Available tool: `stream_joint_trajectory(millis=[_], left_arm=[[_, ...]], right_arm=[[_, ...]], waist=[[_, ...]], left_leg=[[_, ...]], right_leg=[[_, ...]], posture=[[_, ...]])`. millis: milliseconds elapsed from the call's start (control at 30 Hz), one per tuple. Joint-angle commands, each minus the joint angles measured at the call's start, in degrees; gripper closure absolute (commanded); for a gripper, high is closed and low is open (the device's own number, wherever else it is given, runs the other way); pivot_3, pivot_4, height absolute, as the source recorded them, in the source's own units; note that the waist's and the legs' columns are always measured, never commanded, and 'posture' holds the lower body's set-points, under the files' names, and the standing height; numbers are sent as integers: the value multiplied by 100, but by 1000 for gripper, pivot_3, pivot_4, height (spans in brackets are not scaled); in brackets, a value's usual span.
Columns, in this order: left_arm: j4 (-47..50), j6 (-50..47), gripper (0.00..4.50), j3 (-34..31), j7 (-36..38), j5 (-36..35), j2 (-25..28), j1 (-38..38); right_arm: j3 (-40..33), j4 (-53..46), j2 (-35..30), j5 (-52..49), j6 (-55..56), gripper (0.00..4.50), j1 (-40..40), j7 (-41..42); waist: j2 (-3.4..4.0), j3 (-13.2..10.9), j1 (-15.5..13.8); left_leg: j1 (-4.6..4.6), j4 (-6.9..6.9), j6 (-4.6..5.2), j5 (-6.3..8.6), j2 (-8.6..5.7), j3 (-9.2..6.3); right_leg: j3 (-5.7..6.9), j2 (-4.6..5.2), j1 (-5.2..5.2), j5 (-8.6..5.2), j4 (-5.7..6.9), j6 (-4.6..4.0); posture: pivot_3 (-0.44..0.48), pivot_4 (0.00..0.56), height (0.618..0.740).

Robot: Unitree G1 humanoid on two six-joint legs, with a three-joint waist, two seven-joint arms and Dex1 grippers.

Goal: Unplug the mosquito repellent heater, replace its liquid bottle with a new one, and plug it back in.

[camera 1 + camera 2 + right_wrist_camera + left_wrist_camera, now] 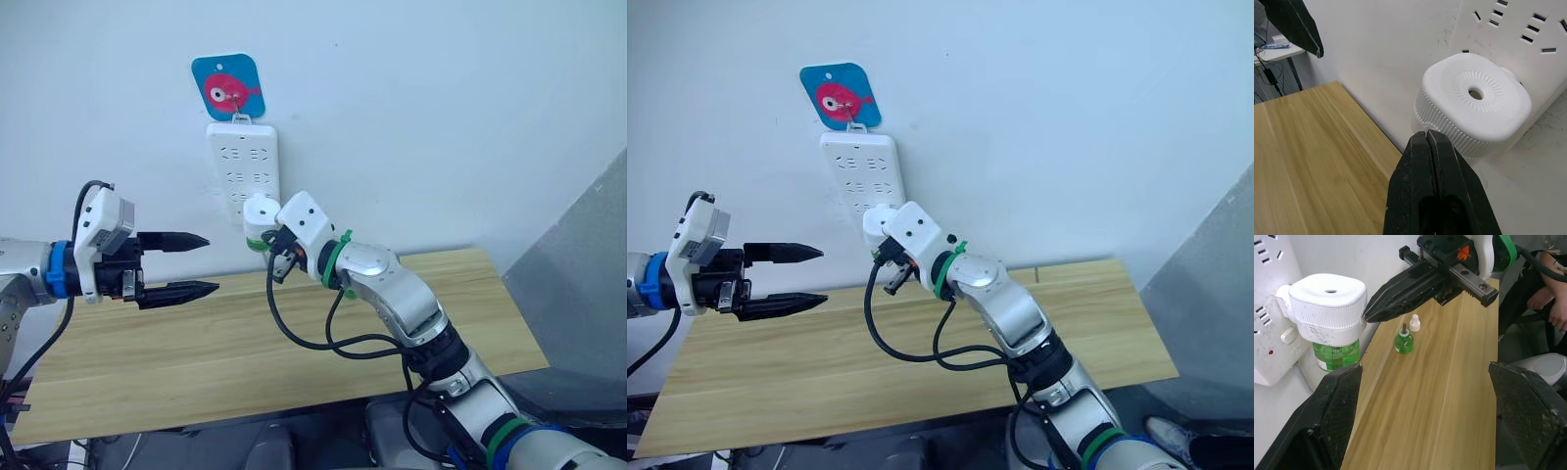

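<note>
A white mosquito repellent heater (1327, 301) sits plugged into the lower part of a white power strip (245, 166) hanging on the wall, a green liquid bottle (1336, 354) screwed in beneath it. The strip hangs from a hook under a blue tag with a pink fish (228, 88).

The right end effector (1369, 316) reaches up from the near right, its two black fingers pressed together and clenched on nothing, their tip just beside the heater's ribbed side. In the right wrist view the closed fingers (1432, 191) point at the lower edge of the heater's shell, below the round vent hole on its face.

The left end effector (186, 264) hovers to the left of the strip, well apart from the heater, its fingers spread wide and released, one above the other, with open air between them and the wall.

Below, a light wooden bench (294, 362) runs along the wall. Near its back edge, close to the wall, stand a second small green bottle (1403, 340) with a dark wick showing and a small white cap (1414, 323) just beside it. The rest of the benchtop, out to its front edge, lies bare. A person's arm (1550, 284) shows beyond the far end of the bench.
</note>
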State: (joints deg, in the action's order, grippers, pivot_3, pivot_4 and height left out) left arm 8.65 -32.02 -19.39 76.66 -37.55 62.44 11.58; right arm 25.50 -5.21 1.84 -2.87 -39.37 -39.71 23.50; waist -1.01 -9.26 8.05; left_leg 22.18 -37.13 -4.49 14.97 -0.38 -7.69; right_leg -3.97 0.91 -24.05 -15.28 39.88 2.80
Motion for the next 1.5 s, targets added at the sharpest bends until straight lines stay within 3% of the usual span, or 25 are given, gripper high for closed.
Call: stream_joint_trajectory(millis=[33,333,567,700,867,1067,1167,1300,1433,1467,1500], left_arm=[[10,21,203,-46,-42,-26,12,102],[-6,-74,203,6,-125,-69,-10,191],[-83,-418,203,133,-241,-54,103,270],[-109,-303,203,88,-297,72,55,198],[-276,575,203,-41,-243,641,78,-183],[-393,1178,102,-434,-218,839,-11,-689],[-441,1331,0,-645,-93,854,32,-969],[-381,1438,0,-863,123,954,193,-1355],[-353,1479,0,-933,68,1347,385,-1752],[-364,1534,0,-925,-71,1574,431,-1852],[-346,1565,0,-959,-133,1654,421,-1922]], right_arm=[[-125,-78,116,281,346,4482,-86,-400],[-77,-46,152,417,549,4482,-19,-500],[-289,-935,-97,-341,85,4482,74,294],[-294,-1477,-822,-598,-8,4482,109,964],[-542,-2064,-2044,-991,-88,4482,264,1839],[-1298,-2413,-3415,-1509,-103,4495,569,2630],[-1778,-2485,-4341,-1796,-5,3913,799,3308],[-2337,-2238,-5609,-1974,353,2487,1125,4272],[-2518,-1841,-6335,-1712,1286,1030,1529,4859],[-2588,-1742,-6428,-1690,1506,752,1624,4954],[-2660,-1650,-6487,-1699,1666,752,1693,5027]], waist=[[0,0,0],[-3,2,-14],[-5,3,-10],[-8,5,-8],[-10,10,-11],[-18,24,-43],[-18,46,-87],[-20,80,-160],[-20,168,-195],[-19,190,-203],[-13,205,-208]], left_leg=[[-4,1,0,0,0,1],[-13,0,-3,-6,3,-3],[-14,8,-2,-6,3,-3],[-14,11,-2,-6,4,-2],[-14,12,-2,-6,5,-1],[-14,13,-2,-6,4,0],[-13,14,-1,-5,1,5],[-18,13,0,-5,0,16],[-45,17,1,-4,7,13],[-53,19,2,-3,7,13],[-66,20,3,-2,8,14]], right_leg=[[-1,0,1,0,2,0],[-1,-7,7,1,7,-4],[-2,-7,8,0,2,-5],[-1,-6,7,-8,0,-18],[0,-5,7,-13,1,-26],[1,-4,8,-14,0,-27],[1,3,8,-14,-4,-28],[-1,6,13,-14,-8,-28],[9,1,49,-17,-36,-30],[12,1,63,-19,-49,-26],[13,1,82,-31,-64,-6]], posture=[[-54,103,740],[-62,102,740],[-66,96,740],[-64,90,740],[-54,81,740],[-29,58,740],[-23,44,740],[-17,30,740],[-7,17,740],[-3,15,740],[1,13,740]])
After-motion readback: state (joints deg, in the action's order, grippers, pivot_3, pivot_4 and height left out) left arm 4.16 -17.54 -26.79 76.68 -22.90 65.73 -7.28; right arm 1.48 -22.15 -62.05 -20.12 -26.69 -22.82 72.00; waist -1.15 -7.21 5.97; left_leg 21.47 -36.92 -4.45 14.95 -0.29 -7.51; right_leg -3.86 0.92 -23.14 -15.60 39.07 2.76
